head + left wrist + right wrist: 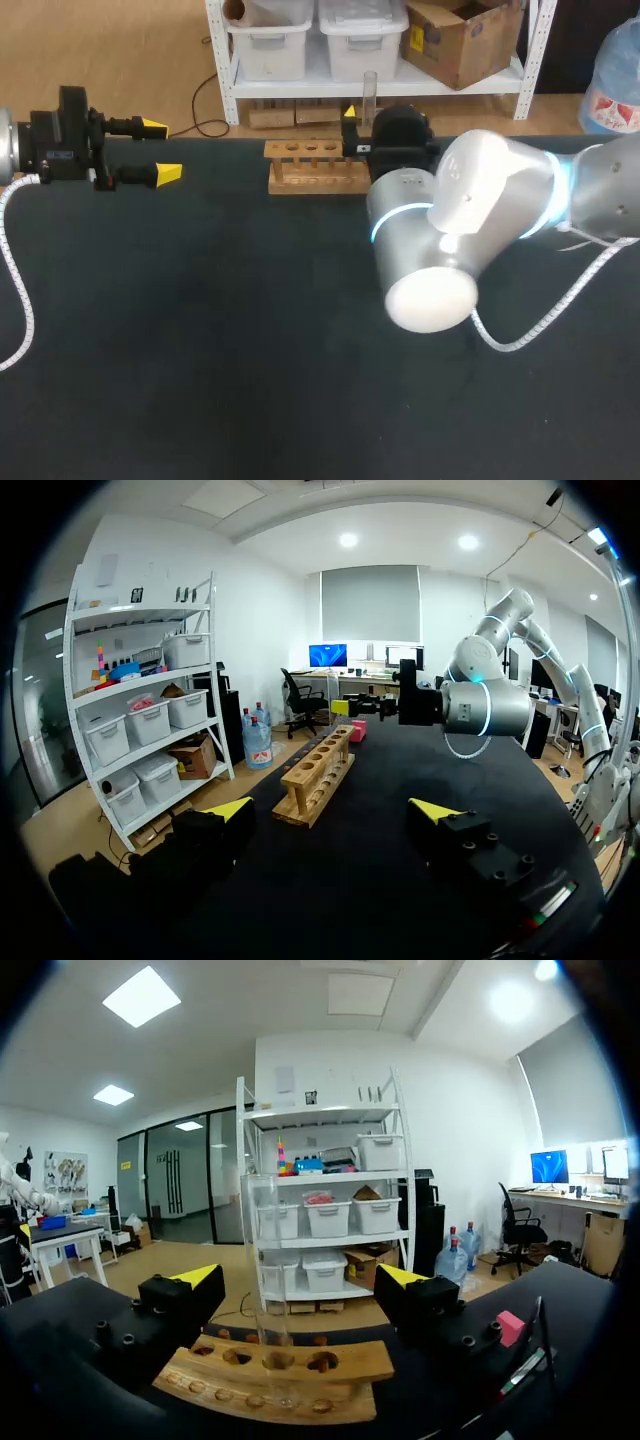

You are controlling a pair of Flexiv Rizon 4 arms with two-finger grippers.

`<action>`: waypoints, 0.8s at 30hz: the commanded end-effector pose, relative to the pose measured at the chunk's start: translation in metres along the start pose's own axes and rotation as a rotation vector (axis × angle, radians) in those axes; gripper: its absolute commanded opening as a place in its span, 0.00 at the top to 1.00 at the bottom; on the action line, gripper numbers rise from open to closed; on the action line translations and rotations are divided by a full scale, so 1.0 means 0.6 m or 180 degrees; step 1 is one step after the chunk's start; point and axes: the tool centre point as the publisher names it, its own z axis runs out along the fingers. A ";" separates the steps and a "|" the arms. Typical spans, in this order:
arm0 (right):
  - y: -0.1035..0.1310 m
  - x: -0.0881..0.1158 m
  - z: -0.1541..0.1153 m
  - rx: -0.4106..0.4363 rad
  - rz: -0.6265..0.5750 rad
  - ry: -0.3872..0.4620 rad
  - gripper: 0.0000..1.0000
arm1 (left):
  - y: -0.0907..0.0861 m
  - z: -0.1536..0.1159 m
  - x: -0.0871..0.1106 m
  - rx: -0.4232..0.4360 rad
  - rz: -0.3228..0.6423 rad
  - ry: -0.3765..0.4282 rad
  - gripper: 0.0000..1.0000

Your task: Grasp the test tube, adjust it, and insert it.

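Right wrist view: wooden rack (270, 1375) ahead, test tube (266, 1260) upright in 1 of its holes.
Looks like the let-go step, so back the right gripper (298, 1278) straight out without clipping the glass. Its 2 fingers (195, 1280) are spread wide either side of the tube, neither touching. And the left gripper (158, 150) is wide too, empty.

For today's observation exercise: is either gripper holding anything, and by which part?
Nothing is held. The left gripper is open and empty; the right gripper stands open around the test tube, not touching it.
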 end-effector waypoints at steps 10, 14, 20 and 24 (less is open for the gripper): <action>-0.038 -0.006 -0.078 -0.2922 -0.0148 0.0714 0.00 | -0.003 -0.001 0.001 -0.0013 0.0007 -0.0010 0.00; -0.048 -0.002 -0.082 -0.3224 0.0018 0.0880 0.00 | -0.003 -0.001 0.001 -0.0013 0.0007 -0.0010 0.00; -0.064 -0.011 -0.098 -0.3574 0.0329 0.1090 0.00 | -0.003 -0.001 0.001 -0.0013 0.0007 -0.0010 0.00; -0.064 -0.011 -0.098 -0.3574 0.0329 0.1090 0.00 | -0.003 -0.001 0.001 -0.0013 0.0007 -0.0010 0.00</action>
